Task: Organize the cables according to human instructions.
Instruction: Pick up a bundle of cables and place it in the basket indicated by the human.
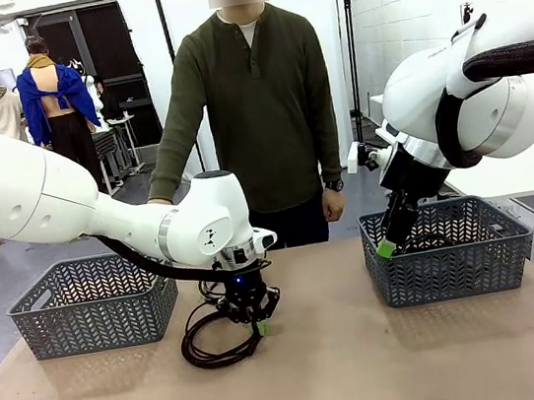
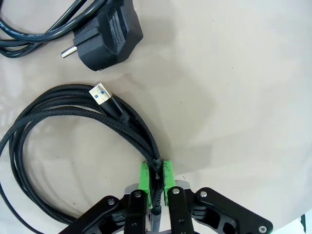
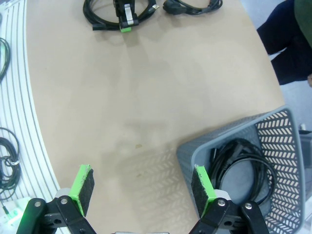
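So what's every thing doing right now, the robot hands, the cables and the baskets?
Left gripper: shut on the braided cable.
Braided cable: coiled on the table, pinched at one side.
Power cable: lying loose on the table, untouched.
Right gripper: open, holding nothing, over the right basket's rim.
Right basket: upright, with a coiled cable inside.
Left basket: upright on the table, untouched.

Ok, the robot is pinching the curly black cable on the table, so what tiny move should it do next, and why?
Probably lift it straight up a little. The left gripper is shut on the braided cable, whose coil lies flat on the table with a power plug close by, so raising it first should free it before carrying it anywhere.
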Robot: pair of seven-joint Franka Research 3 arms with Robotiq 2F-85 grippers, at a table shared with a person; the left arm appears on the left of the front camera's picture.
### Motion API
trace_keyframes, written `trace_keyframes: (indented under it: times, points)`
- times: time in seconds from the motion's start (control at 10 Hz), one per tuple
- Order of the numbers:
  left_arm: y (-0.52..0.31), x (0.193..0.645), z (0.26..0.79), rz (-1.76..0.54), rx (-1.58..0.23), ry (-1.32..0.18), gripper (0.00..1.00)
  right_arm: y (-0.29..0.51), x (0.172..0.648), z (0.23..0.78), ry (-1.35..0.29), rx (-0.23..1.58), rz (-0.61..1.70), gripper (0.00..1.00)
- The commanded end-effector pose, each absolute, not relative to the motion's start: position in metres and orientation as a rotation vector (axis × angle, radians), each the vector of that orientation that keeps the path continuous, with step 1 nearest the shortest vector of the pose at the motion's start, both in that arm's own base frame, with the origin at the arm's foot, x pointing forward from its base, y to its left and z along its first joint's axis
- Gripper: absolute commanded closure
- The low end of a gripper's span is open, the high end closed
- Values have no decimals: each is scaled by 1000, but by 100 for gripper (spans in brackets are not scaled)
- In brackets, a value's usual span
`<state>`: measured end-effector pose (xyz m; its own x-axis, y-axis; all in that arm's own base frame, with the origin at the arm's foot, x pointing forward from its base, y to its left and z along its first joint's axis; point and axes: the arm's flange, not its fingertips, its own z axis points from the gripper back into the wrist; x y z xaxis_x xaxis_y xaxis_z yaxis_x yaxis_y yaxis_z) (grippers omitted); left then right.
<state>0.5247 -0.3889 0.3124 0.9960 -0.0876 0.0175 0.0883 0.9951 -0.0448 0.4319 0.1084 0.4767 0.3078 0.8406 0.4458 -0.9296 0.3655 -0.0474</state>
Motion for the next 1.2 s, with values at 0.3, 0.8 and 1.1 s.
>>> trace_keyframes:
  times: [0.3, 0.8, 1.1]
  points:
    - [-386, 518, 324, -26, -14, -52, 100, 110, 436, 478, -423, 227, 1186, 0]
    - [-388, 509, 419, -141, 29, -83, 100, 110, 436, 478, -423, 227, 1186, 0]
    - [-383, 515, 475, -261, 82, -142, 100, 110, 436, 478, -423, 227, 1186, 0]
